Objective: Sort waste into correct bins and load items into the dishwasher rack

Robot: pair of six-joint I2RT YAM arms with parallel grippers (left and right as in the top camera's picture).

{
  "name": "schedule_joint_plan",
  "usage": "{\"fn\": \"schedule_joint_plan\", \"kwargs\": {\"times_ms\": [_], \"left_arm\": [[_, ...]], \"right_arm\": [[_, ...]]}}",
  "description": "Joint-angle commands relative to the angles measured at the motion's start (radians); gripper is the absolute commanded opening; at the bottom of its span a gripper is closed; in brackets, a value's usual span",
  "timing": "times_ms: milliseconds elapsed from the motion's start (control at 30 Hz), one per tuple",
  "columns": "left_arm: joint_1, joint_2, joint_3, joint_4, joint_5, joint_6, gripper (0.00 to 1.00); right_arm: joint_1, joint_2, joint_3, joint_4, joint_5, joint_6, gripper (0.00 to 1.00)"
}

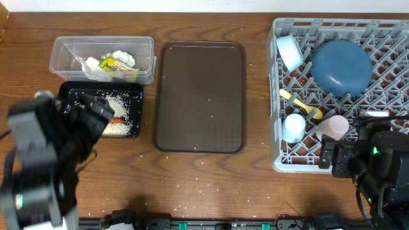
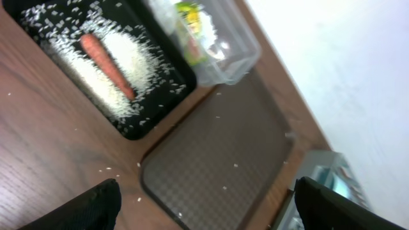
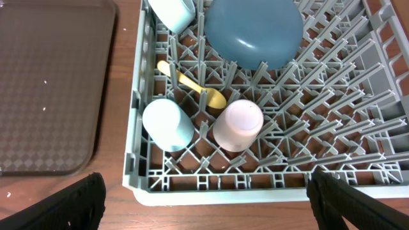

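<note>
The clear box [image 1: 102, 41] holds crumpled white paper [image 1: 121, 57] and the green-and-yellow wrapper [image 1: 114, 65]. The black tray [image 1: 131, 89] holds rice [image 2: 137, 64] and the carrot [image 2: 107, 65]. The grey rack [image 1: 276, 131] holds the dark blue plate [image 3: 252, 29], light blue bowl [image 1: 289, 51], yellow spoon [image 3: 192, 83], light blue cup [image 3: 166, 123] and pink cup [image 3: 238, 124]. My left gripper [image 2: 208, 207] is open and empty, above the table near the black tray's front. My right gripper [image 3: 204, 201] is open and empty, above the rack's front part.
The large dark brown serving tray [image 1: 201, 96] lies between the bins and the rack, with a few rice grains on it. Loose rice grains [image 1: 192, 190] are scattered on the wooden table in front.
</note>
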Motion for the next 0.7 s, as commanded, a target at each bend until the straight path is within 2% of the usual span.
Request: {"fn": "schedule_joint_plan", "kwargs": {"times_ms": [0,133,267,367,433,533,667], "left_arm": [[0.002,-0.085,0.015,-0.053,0.029,0.072,0.89],[0.001,-0.173,0.011,-0.132,0.029,0.277,0.89],[-0.011,-0.237,-0.056,-0.061,0.029,0.567,0.89],[-0.013,-0.314,-0.184,0.122,0.030,0.730,0.89],[-0.013,-0.388,-0.314,0.294,0.030,0.780,0.89],[-0.013,-0.520,-0.558,0.591,0.031,0.781,0.89],[-0.019,-0.660,-0.817,0.866,0.034,0.781,0.89]], "right_arm": [[-0.002,0.000,-0.003,0.002,0.014,0.011,0.99],[-0.002,0.000,-0.003,0.002,0.014,0.011,0.99],[-0.002,0.000,-0.003,0.002,0.014,0.011,0.99],[-0.002,0.000,-0.003,0.002,0.014,0.011,0.99],[-0.002,0.000,-0.003,0.002,0.014,0.011,0.99],[-0.002,0.000,-0.003,0.002,0.014,0.011,0.99],[-0.002,0.000,-0.003,0.002,0.014,0.011,0.99]]}}
